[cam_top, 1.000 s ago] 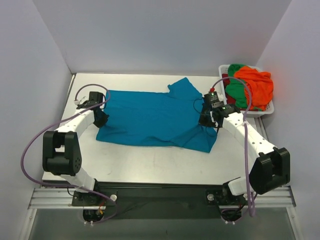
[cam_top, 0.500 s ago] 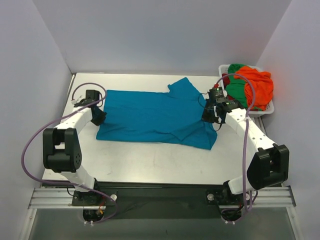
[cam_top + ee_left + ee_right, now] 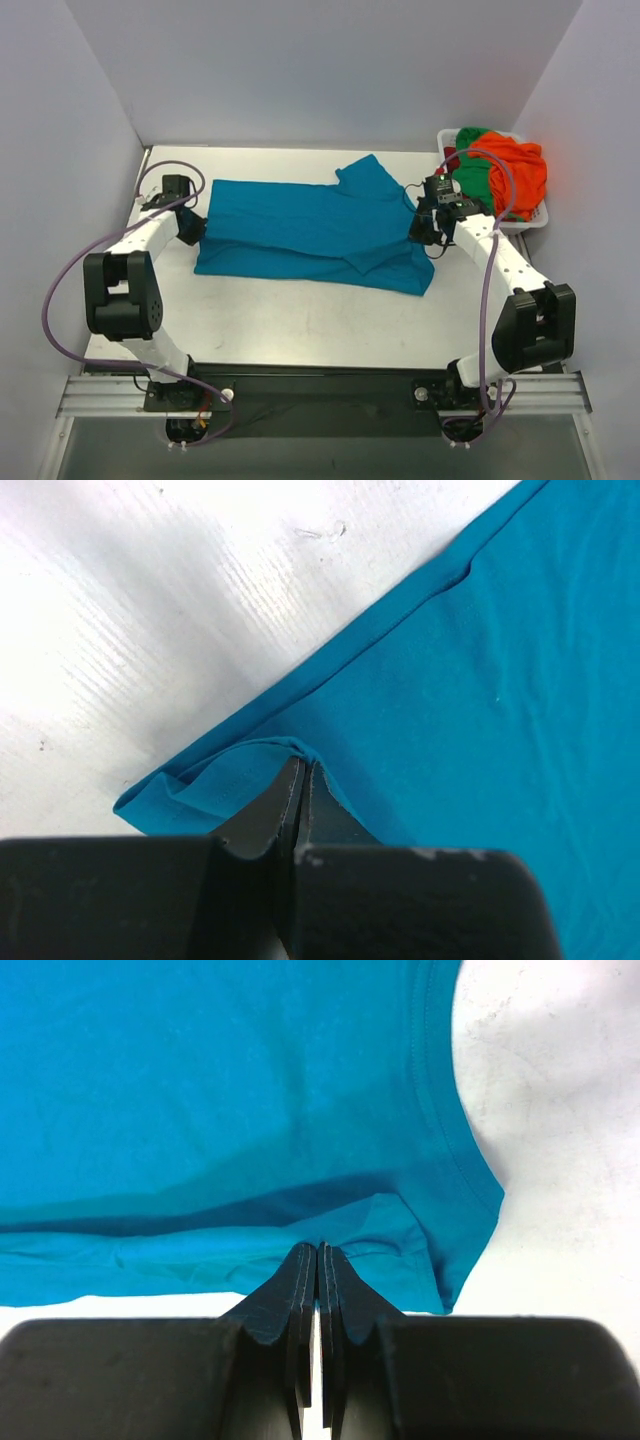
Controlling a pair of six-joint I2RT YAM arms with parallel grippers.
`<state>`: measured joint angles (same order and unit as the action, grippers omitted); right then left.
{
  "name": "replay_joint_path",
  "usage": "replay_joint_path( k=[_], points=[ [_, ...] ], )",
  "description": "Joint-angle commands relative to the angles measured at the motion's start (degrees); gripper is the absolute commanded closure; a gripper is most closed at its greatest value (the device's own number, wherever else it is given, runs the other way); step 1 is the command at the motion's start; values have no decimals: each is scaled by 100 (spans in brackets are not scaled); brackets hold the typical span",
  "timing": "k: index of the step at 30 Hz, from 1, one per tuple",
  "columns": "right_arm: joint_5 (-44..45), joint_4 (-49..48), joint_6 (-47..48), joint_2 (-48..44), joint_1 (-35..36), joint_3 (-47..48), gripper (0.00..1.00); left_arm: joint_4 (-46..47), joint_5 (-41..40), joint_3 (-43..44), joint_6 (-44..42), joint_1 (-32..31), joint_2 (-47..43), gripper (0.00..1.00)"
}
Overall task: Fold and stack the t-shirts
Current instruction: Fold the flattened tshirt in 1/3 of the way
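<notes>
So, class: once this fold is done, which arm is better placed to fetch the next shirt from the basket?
Right. The basket sits just beside the right arm, whose jaws pinch the teal shirt; the left arm holds its opposite end.

White table (image 3: 300, 320) boxed by plain pale walls (image 3: 320, 70) (evenly lit), metal rail (image 3: 100, 398) along near edge

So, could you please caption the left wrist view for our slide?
Left gripper pinching a fold of the teal t-shirt on the white table.
</notes>
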<state>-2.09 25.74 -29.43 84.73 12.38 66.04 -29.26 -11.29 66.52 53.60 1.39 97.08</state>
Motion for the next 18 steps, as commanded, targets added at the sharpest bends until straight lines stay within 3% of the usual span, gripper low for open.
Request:
replay_joint_path(
  k=[1,18],
  points=[
    [-55,-34,130,149,-34,49,100,210,83,317,-61,28,127,100],
    [-169,-51,245,1063,-104,892,100,254,153,493,-96,19,496,100]
  ],
)
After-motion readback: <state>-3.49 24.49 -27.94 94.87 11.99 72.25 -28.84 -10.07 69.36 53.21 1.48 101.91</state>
